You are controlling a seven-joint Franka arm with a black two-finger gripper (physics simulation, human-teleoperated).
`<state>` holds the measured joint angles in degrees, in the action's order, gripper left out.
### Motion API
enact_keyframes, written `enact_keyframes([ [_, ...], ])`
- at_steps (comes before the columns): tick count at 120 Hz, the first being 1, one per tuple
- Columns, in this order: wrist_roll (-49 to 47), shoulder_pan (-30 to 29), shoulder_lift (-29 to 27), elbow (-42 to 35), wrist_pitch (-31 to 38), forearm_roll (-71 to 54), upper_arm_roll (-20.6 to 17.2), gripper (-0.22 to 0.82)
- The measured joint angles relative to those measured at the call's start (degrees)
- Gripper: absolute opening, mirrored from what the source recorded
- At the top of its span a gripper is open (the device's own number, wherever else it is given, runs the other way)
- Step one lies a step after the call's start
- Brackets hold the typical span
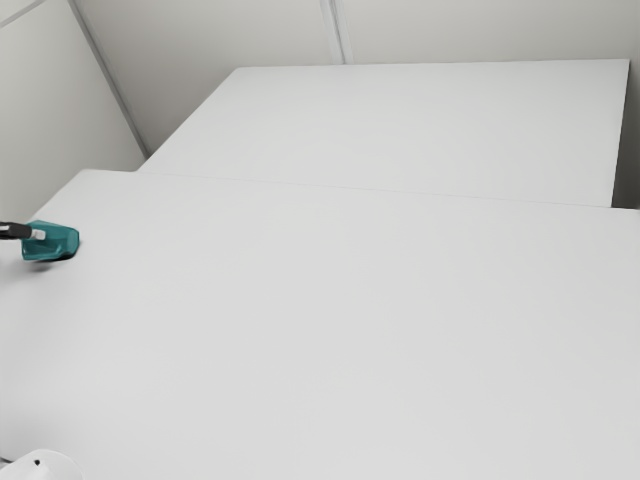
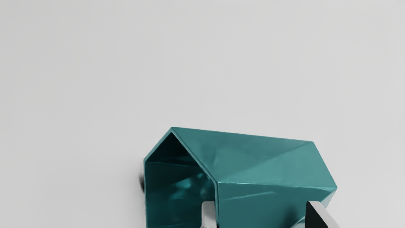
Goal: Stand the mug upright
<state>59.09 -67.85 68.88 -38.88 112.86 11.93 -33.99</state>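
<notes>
A teal mug [image 1: 60, 240], tipped on its side, at my black gripper [image 1: 38, 235] over a pale table [image 1: 330, 330].

In the exterior view, the mug is near the table's edge at the exterior view's left, with a dark shadow just below it; I cannot tell whether it touches the tabletop. The wrist view shows a faceted, glossy body with an angular open mouth. My fingers stand apart: one reaches inside the mouth, just behind the rim, and the other is outside, near the closed end. Part of the mug lies between them, but I cannot tell whether both press on it. A white rounded object [image 1: 45, 468] shows at the exterior view's lower left corner, and pale walls [image 1: 200, 60] rise behind.
</notes>
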Motion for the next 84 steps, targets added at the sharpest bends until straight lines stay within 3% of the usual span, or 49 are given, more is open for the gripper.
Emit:
enact_keyframes([
  [46,-0.6,-0.4,-0.2,-1.7,-1.5,8.8,-0.7,-0.09],
  [84,-1.0,0.0,-0.2,-2.2,-1.8,10.0,-0.9,-0.17],
])
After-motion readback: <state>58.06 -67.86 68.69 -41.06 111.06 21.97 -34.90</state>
